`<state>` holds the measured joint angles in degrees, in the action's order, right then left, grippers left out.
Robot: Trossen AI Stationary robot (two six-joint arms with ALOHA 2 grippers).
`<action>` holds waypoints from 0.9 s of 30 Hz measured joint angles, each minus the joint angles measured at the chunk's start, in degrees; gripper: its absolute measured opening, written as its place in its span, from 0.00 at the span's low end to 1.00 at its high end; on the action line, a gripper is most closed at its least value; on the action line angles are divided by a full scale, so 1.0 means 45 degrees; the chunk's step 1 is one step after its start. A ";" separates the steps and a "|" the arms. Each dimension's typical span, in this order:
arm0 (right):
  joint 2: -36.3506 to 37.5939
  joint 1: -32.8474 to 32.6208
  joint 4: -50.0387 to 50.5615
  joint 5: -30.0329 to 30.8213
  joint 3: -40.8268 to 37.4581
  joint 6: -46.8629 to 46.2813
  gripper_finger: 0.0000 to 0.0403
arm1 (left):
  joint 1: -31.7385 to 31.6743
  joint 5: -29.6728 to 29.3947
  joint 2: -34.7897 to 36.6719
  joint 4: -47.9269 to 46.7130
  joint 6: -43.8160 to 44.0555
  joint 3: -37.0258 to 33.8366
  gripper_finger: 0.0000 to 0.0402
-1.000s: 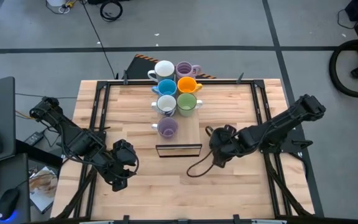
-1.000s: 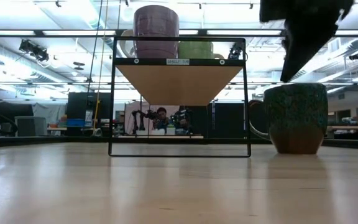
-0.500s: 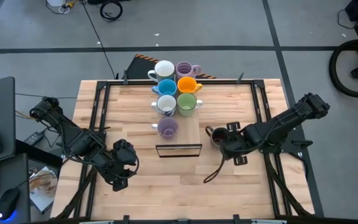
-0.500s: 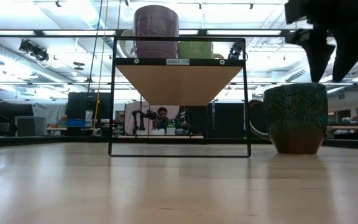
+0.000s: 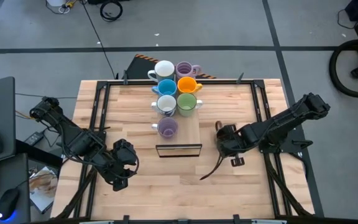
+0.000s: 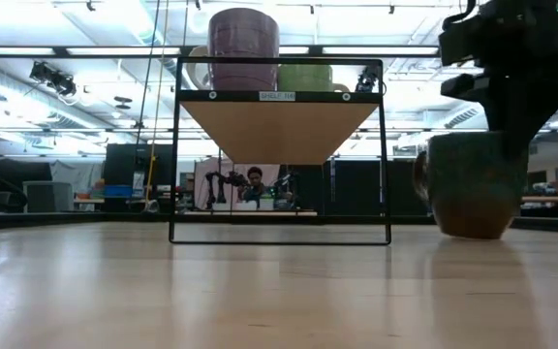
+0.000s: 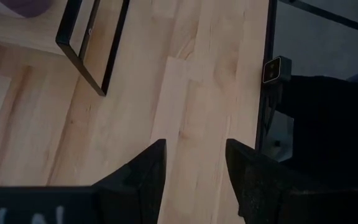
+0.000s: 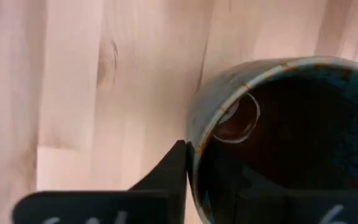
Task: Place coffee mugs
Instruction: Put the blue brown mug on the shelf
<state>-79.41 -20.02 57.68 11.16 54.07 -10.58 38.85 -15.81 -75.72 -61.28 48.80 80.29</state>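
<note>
Mugs sit in a cluster on the shelf (image 5: pixel 191 127) at the table's (image 5: pixel 135 193) far middle: a white mug (image 5: pixel 164 69) and a lilac mug (image 5: pixel 184 68) at the back, a blue mug (image 5: pixel 166 86) and an orange mug (image 5: pixel 186 84) in front of them, then a second white mug (image 5: pixel 166 104) beside a green mug (image 5: pixel 186 102), and a second lilac mug (image 5: pixel 168 128) alone at the near end. The olive mug (image 6: pixel 473 184) stands upright on the table just right of the shelf, brown inside. The right gripper (image 5: pixel 224 133) is down over it; in the right wrist view one finger (image 8: pixel 169 171) lies against the outside of the rim and the other reaches inside, so the jaws straddle the wall, though whether they grip it cannot be told. The left gripper (image 5: pixel 122 168) waits near the table's front left, its fingers (image 7: pixel 143 174) apart and holding nothing.
</note>
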 joint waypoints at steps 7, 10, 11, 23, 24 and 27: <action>-0.0044 0.0645 -0.0056 -0.0948 0.0462 -0.3546 0.10 | 0.0000 0.0000 0.0000 0.0015 0.0000 0.0000 0.43; -0.0031 0.1215 -0.0151 -0.1596 0.0640 -0.5959 0.10 | 0.0000 0.0000 0.0000 0.0031 -0.0005 0.0000 0.43; -0.0026 0.1362 -0.0192 -0.1683 0.0658 -0.6683 0.11 | 0.0000 0.0000 0.0000 0.0032 -0.0002 0.0000 0.43; -0.0030 0.1755 -0.1695 -0.1497 0.0655 -0.6069 0.21 | 0.0000 0.0000 0.0000 0.0034 -0.0005 0.0000 0.43; -0.0030 0.1755 -0.1652 -0.1495 0.0655 -0.5938 0.24 | 0.0000 0.0000 0.0000 0.0035 -0.0005 0.0000 0.43; -0.0030 0.1805 -0.1580 -0.1514 0.0655 -0.5636 0.33 | 0.0000 0.0000 -0.0005 0.0039 -0.0010 0.0000 0.43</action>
<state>-79.55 -11.89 50.57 4.35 57.01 -35.95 38.85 -15.81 -75.75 -61.10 48.75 80.29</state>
